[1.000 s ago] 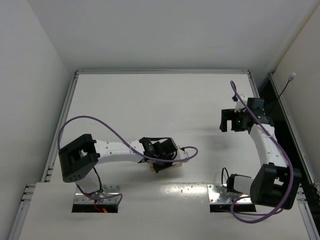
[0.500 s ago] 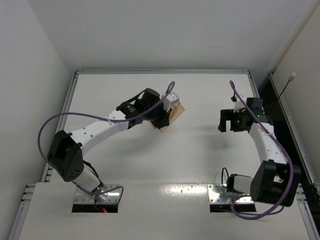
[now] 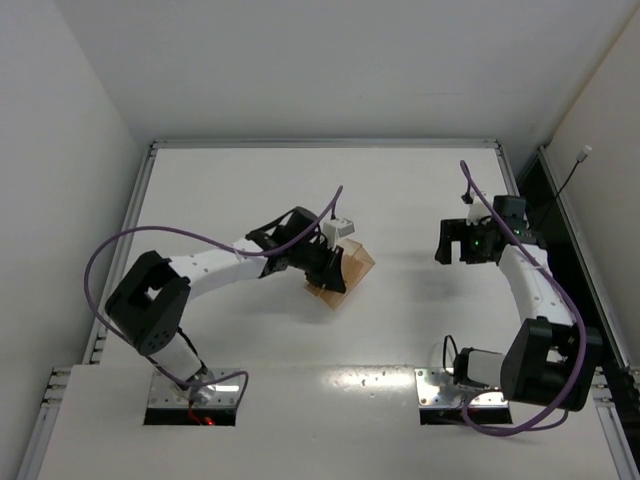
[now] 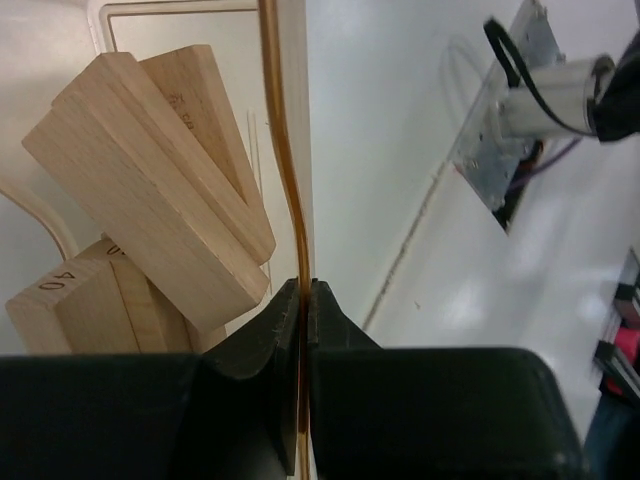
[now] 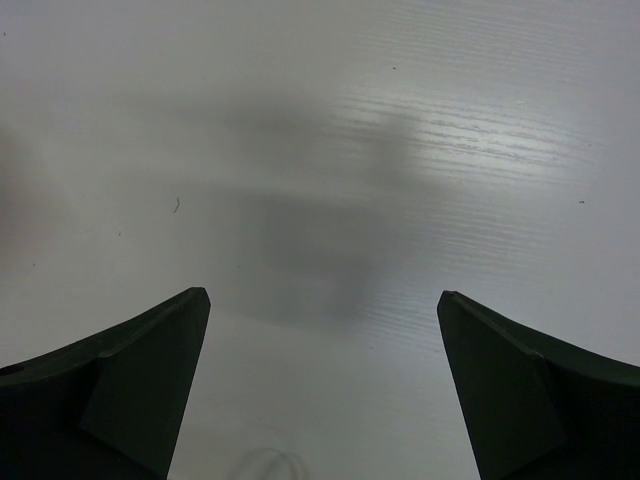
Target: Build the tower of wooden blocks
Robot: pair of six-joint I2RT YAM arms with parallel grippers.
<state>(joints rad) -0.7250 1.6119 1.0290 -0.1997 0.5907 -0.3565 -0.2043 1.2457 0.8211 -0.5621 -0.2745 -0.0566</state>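
- The wood blocks (image 4: 150, 180) are pale tan rectangular bars with fine straight grain and crisp edges. They lie jumbled and leaning on one another, and one end face is stamped "40".
- They sit inside a clear, amber-tinted plastic box (image 3: 348, 270) with a thin, glossy wall that has rounded corners.
- The left fingers (image 4: 335, 335), matte black wedges, are pinched tight on that wall, one inside and one outside.
- The box hangs tilted near the middle of the tabletop (image 3: 400, 180); whether it touches the surface cannot be told.
- The right fingers (image 5: 130, 390) are spread wide with nothing between them, over the smooth white tabletop well apart from the box.
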